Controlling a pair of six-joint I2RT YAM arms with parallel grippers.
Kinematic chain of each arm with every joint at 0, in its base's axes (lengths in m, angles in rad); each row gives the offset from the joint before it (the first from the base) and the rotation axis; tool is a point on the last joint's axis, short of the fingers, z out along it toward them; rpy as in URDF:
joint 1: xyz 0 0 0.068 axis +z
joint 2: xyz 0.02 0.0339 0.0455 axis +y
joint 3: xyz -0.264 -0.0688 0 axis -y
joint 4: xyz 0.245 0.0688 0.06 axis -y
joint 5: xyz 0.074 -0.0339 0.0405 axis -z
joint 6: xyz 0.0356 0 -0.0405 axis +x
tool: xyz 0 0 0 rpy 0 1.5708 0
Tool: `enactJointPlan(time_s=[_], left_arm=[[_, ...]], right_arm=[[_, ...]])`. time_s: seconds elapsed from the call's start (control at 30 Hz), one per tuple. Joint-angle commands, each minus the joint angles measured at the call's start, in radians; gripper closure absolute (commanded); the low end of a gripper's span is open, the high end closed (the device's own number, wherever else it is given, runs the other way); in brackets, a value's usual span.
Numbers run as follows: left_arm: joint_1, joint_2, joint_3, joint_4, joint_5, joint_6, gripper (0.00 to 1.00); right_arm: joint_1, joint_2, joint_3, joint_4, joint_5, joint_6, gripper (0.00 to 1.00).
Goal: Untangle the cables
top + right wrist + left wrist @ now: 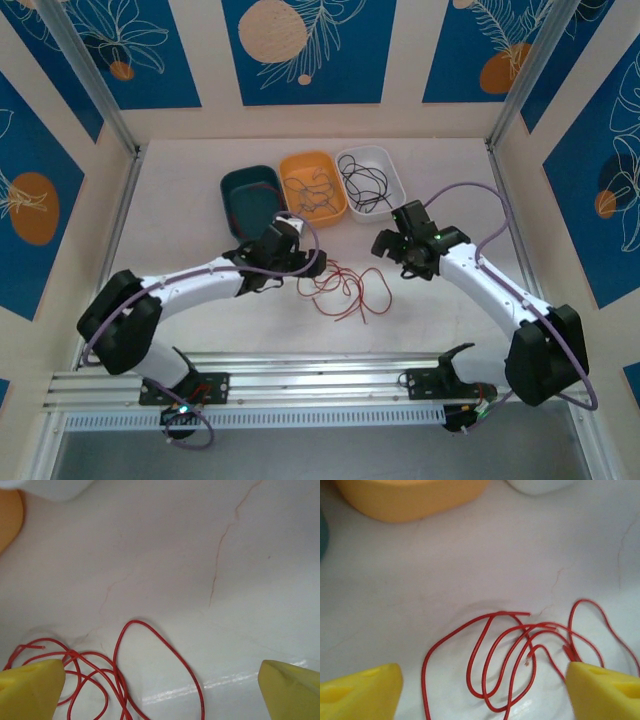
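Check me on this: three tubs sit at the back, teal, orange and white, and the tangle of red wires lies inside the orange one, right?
Not inside it. The top view shows the red wires lying loose on the table in front of the orange tub. The teal tub and white tub flank it at the back.

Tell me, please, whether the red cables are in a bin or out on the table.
Out: the red cables lie in overlapping loops on the white table, in front of the orange bin.

No writing, label, brand or number can be read.
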Motion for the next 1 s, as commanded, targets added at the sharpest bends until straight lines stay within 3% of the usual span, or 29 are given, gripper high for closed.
enactJointPlan(time_s=[0.0, 0.17, 0.37, 0.7, 0.97], left_arm=[[-0.012, 0.046, -0.013, 0.056, 0.034, -0.033, 0.28], [-0.012, 0.090, -0.008, 0.064, 0.022, -0.042, 0.51], [-0.012, 0.147, 0.004, 0.066, 0.027, -0.047, 0.63], [-0.012, 0.210, 0.021, 0.092, 0.042, -0.067, 0.67], [-0.012, 0.222, 0.027, 0.094, 0.039, -0.075, 0.78]], right_arm=[[0.038, 0.035, 0.009, -0.011, 0.003, 0.038, 0.01], [0.097, 0.094, 0.024, -0.012, -0.002, 0.057, 0.01], [0.161, 0.159, 0.027, 0.026, -0.059, 0.069, 0.01], [0.208, 0.240, 0.038, 0.064, -0.140, 0.087, 0.17], [0.214, 0.305, 0.045, 0.096, -0.194, 0.095, 0.34]])
